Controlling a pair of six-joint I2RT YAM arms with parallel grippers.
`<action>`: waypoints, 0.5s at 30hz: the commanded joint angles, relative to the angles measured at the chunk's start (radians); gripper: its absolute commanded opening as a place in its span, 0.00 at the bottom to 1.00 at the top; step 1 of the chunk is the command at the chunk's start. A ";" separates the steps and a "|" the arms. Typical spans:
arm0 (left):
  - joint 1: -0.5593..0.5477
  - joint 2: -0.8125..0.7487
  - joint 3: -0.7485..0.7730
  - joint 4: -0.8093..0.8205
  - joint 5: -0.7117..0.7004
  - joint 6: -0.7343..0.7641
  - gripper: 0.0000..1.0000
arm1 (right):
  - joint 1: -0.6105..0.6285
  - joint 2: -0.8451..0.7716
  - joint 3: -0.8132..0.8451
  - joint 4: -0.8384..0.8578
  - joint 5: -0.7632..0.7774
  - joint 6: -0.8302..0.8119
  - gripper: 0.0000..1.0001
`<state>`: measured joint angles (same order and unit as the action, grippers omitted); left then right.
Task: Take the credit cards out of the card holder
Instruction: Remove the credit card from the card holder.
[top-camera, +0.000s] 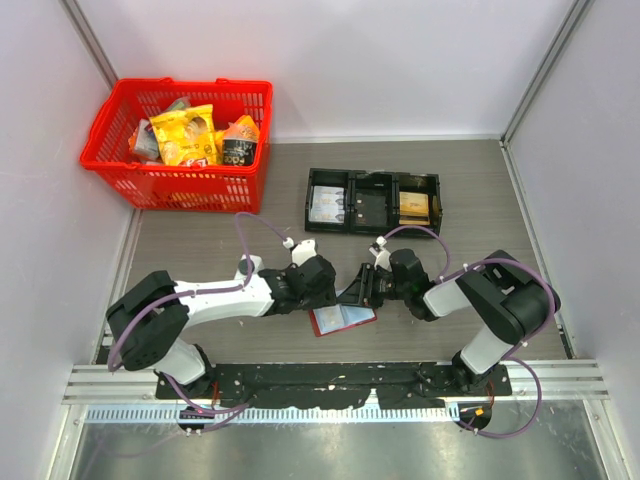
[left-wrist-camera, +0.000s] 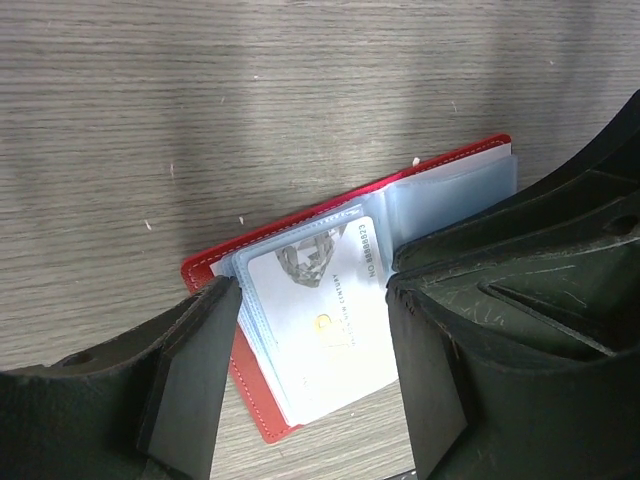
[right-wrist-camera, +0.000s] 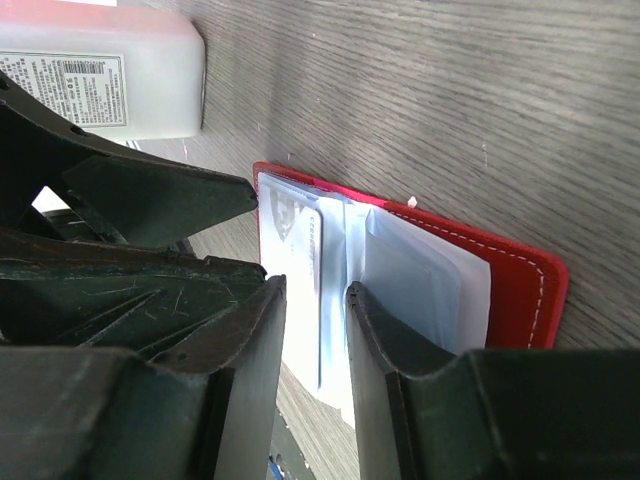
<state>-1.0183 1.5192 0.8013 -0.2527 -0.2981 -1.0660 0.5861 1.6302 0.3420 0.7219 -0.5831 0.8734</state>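
The red card holder (top-camera: 343, 320) lies open on the table between both arms, its pale blue sleeves fanned up. In the left wrist view a whitish credit card (left-wrist-camera: 320, 320) sits in the top sleeve over the red cover (left-wrist-camera: 250, 400). My left gripper (top-camera: 322, 290) is open, and its fingers stand on either side of that card and sleeve stack (left-wrist-camera: 310, 370). My right gripper (top-camera: 362, 290) is over the holder's other side. Its jaws are a narrow gap apart (right-wrist-camera: 315, 370), with the card's edge (right-wrist-camera: 300, 260) and a sleeve showing in the gap. The red cover (right-wrist-camera: 520, 290) lies behind.
A black three-compartment tray (top-camera: 372, 176) holding cards stands behind the holder. A red basket (top-camera: 200, 185) of snack packs is at the back left. White walls close in both sides. A white labelled housing (right-wrist-camera: 100, 70) is close by in the right wrist view.
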 joint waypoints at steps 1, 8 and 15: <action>0.003 0.016 0.044 0.009 -0.030 0.037 0.65 | 0.012 0.030 -0.008 -0.009 0.016 -0.016 0.37; 0.015 0.027 0.065 0.015 -0.041 0.077 0.66 | 0.014 0.033 -0.009 -0.001 0.011 -0.014 0.37; 0.030 0.067 0.091 0.009 -0.018 0.104 0.68 | 0.012 0.037 -0.011 0.007 0.008 -0.013 0.37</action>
<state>-0.9939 1.5635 0.8528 -0.2573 -0.3130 -0.9913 0.5865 1.6413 0.3420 0.7403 -0.5896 0.8753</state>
